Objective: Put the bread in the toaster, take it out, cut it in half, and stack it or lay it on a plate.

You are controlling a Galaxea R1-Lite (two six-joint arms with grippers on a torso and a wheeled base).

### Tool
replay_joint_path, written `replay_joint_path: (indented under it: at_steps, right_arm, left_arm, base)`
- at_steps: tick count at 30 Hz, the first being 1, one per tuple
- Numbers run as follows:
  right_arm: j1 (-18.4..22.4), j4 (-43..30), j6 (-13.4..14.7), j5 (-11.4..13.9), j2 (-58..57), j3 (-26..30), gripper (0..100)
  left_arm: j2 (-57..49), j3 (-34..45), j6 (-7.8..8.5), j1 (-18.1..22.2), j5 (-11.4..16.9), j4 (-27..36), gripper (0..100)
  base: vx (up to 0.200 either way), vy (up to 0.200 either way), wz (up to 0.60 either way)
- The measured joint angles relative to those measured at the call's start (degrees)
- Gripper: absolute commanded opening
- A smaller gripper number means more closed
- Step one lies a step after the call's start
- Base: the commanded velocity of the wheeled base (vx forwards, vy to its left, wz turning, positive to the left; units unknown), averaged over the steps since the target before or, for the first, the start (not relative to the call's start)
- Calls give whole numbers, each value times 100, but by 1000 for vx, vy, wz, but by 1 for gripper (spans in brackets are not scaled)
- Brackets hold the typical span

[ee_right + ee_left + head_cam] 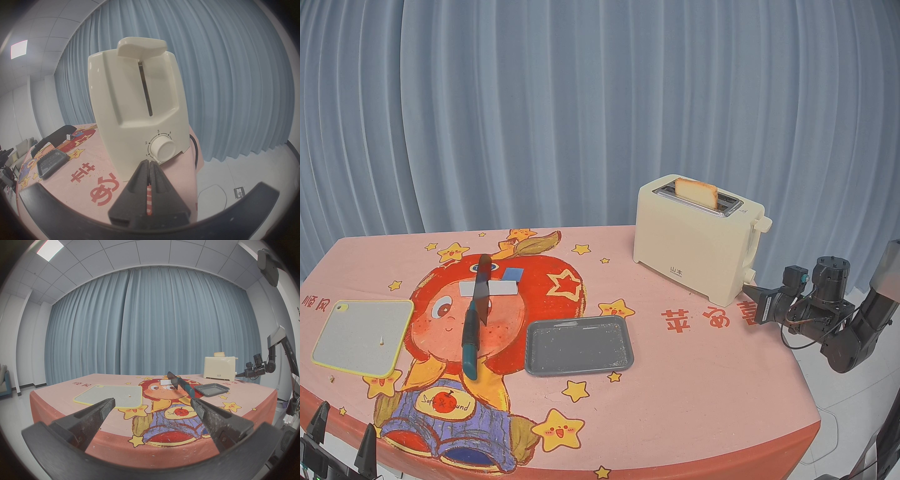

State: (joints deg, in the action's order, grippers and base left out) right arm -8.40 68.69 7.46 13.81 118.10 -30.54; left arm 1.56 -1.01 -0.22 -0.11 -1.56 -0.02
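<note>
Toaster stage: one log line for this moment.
tan bread slice: standing in cream plastic toaster slot | lever: up | right gripper: shut, at toaster's dial end | left gripper: open, off near edge of pink-clothed table | teal-handled knife: on table

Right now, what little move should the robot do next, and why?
Probably back the right tool away from the toaster and open it to take the bread out. The tool is shut, low by the dial; the lever is at the top of its slot, and the bread stands high.

A blue-grey curtain (pixel 150 321) hangs beneath a tiled ceiling (pixel 131 254).
</note>
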Motion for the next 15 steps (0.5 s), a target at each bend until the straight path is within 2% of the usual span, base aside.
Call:
replay_joint_path:
  at_steps: [10, 15]
  right_arm:
    - [-30, 69, -21, 1, -96, 46, 0]
    - [-44, 477, -210, 0, -204, 183, 0]
  left_arm:
    - [0, 0, -2, 1, 0, 0, 100]
    - [0, 0, 0, 1, 1, 0, 100]
  base:
    - [0, 0, 0]
    - [0, 0, 0]
